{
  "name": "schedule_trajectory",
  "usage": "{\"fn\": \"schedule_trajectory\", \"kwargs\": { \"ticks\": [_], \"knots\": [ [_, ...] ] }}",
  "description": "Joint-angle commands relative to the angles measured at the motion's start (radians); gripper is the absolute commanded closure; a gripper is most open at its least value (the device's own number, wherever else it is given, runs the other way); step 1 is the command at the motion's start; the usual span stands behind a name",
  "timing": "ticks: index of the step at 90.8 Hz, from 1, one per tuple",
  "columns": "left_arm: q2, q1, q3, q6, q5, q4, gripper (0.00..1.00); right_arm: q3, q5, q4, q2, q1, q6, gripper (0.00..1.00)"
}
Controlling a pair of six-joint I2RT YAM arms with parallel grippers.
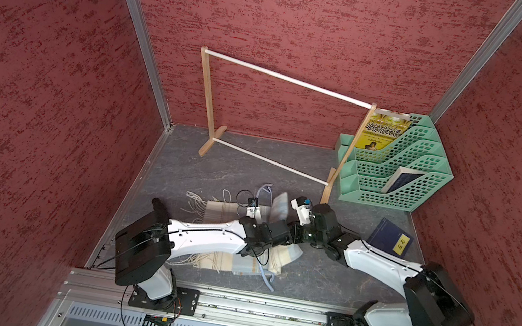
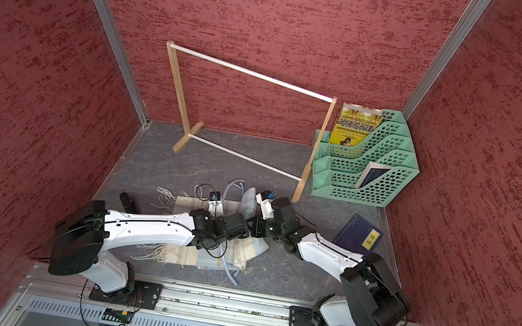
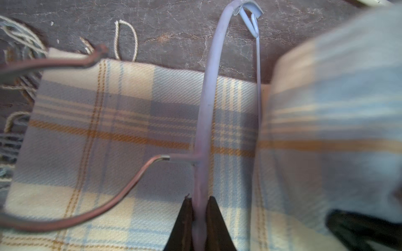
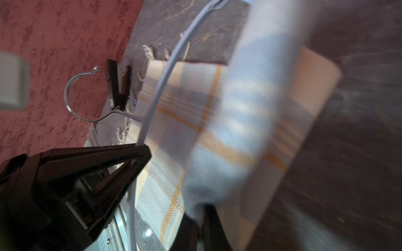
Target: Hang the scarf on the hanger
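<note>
Cream plaid scarf fold pinched in right hand, hanger bar clamped in left hand; risks fold slipping out or snagging hanger end mid-threading.

Seeing plaid scarf bunched up beside right gripper, flat under left gripper; pale blue hanger poking out beyond both.

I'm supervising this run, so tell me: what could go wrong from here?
The left gripper pinches the hanger by its thin arm; it could twist or slip. The right gripper holds only one fold of the scarf, which might slide out. The fringe beside the hook may snag.
</note>
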Motion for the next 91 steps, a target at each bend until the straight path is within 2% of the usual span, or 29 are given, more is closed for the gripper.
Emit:
{"fn": "schedule_trajectory", "kwargs": {
  "ticks": [1, 8, 18, 36, 38, 41, 45, 54, 64, 91],
  "knots": [
    [-0.023, 0.003, 0.021, 0.021, -0.029, -0.008, 1.00, 0.023, -0.124, 0.207, 0.111, 0.053, 0.019, 1.00],
    [-0.025, 0.001, 0.027, 0.029, -0.034, -0.001, 1.00, 0.036, -0.154, 0.274, 0.193, 0.082, 0.046, 1.00],
    [-0.027, 0.003, 0.038, 0.042, -0.039, 0.007, 1.00, 0.077, -0.168, 0.269, 0.285, 0.107, 0.061, 1.00],
    [-0.023, 0.003, 0.061, 0.067, -0.044, 0.014, 1.00, 0.116, -0.144, 0.198, 0.320, 0.114, 0.062, 1.00],
    [-0.022, 0.002, 0.065, 0.070, -0.044, 0.015, 1.00, 0.118, -0.139, 0.190, 0.316, 0.114, 0.058, 0.96],
    [-0.020, 0.002, 0.068, 0.073, -0.044, 0.014, 1.00, 0.117, -0.131, 0.179, 0.308, 0.114, 0.052, 0.80],
    [-0.016, 0.002, 0.071, 0.076, -0.045, 0.013, 1.00, 0.113, -0.120, 0.162, 0.290, 0.114, 0.043, 0.66],
    [-0.011, 0.002, 0.072, 0.075, -0.044, 0.013, 1.00, 0.098, -0.077, 0.115, 0.223, 0.113, 0.014, 0.50],
    [-0.003, 0.004, 0.071, 0.072, -0.041, 0.009, 1.00, 0.090, -0.042, 0.036, 0.163, 0.112, -0.036, 0.45],
    [0.001, 0.005, 0.063, 0.070, -0.045, 0.015, 1.00, -0.011, 0.091, -0.095, 0.019, 0.108, -0.073, 0.45]
  ]
}}
